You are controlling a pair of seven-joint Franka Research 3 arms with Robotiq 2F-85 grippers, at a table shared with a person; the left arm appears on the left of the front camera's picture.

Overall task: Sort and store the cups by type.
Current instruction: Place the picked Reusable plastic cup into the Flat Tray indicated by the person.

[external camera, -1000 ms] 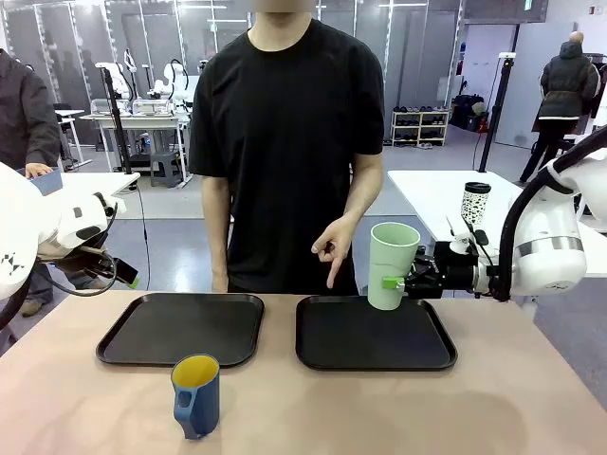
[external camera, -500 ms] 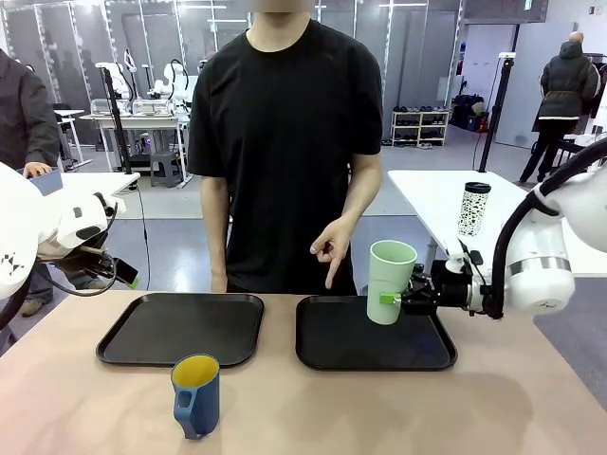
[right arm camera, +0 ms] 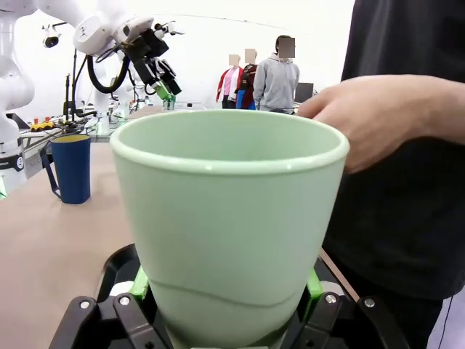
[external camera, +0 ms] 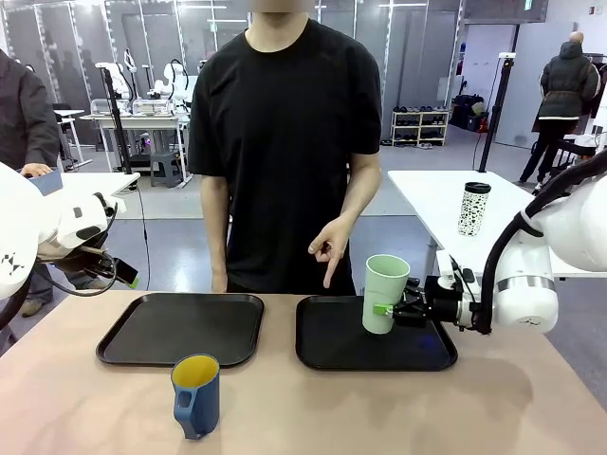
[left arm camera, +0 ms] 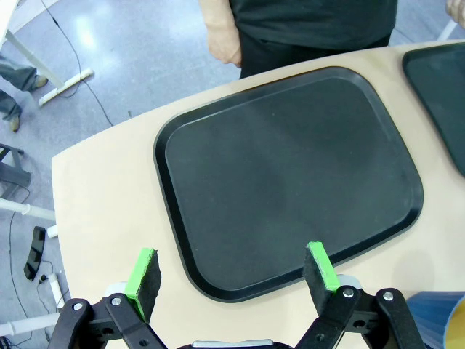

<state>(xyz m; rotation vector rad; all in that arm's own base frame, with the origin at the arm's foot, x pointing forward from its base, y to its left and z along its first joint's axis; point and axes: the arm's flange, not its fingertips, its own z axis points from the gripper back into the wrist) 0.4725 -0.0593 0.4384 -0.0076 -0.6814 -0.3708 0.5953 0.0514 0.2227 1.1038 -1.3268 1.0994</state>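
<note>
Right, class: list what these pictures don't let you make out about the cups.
Front view: whether the mint-green tumbler rests on the right tray or hangs just above it; the camera angle hides any gap.
Right wrist view: the tumbler's inside bottom, hidden by its own wall.
Left wrist view: most of the dark blue mug, cut off at the bottom-right corner.

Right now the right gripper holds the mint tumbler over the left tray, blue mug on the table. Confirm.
Wrong tray. The front view shows the right gripper holding the mint tumbler over the right tray; the blue mug does stand on the table.
</note>
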